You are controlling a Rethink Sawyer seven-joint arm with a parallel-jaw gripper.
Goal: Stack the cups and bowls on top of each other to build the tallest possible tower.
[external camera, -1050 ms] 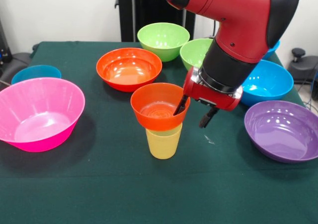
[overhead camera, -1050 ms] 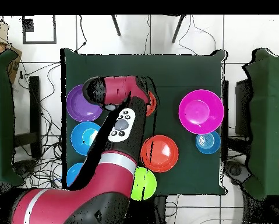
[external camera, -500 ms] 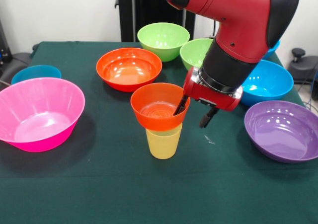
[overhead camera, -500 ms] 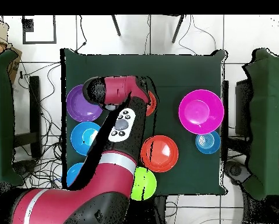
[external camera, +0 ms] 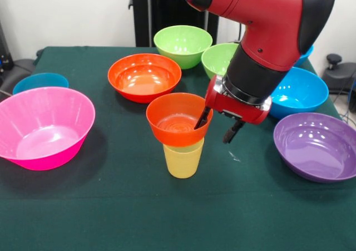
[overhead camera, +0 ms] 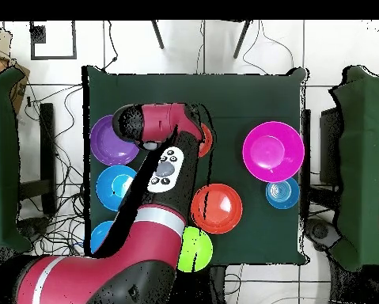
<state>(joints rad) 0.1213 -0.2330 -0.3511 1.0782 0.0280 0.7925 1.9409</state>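
A green-covered table (external camera: 111,206) is seen with plastic bowls spread across it. Near the middle, a translucent pale-yellow tumbler (external camera: 184,159) stands upright, and a small orange bowl (external camera: 175,119) is seated on its mouth, right way up. The red and black arm (external camera: 267,34) reaches down from above to this pair. The gripper (external camera: 218,126) is spread apart: one dark finger (external camera: 202,118) is placed inside the small orange bowl against its rim, while the other hangs outside the bowl, clear of it, so the rim lies between them without being pinched.

A large pink bowl (external camera: 43,127) rests near one side edge of the table, with a small blue bowl (external camera: 40,82) just behind it. A larger orange bowl (external camera: 144,76) sits behind the tumbler. Two lime green bowls (external camera: 182,45) are found further back, the second (external camera: 218,59) partly hidden by the arm. On the other side, a blue bowl (external camera: 300,92) and a wide purple bowl (external camera: 316,146) are set near each other.

From overhead, the arm (overhead camera: 157,198) covers most of the small orange bowl (overhead camera: 206,141); the pink bowl (overhead camera: 273,150) and purple bowl (overhead camera: 109,142) are seen on opposite sides.
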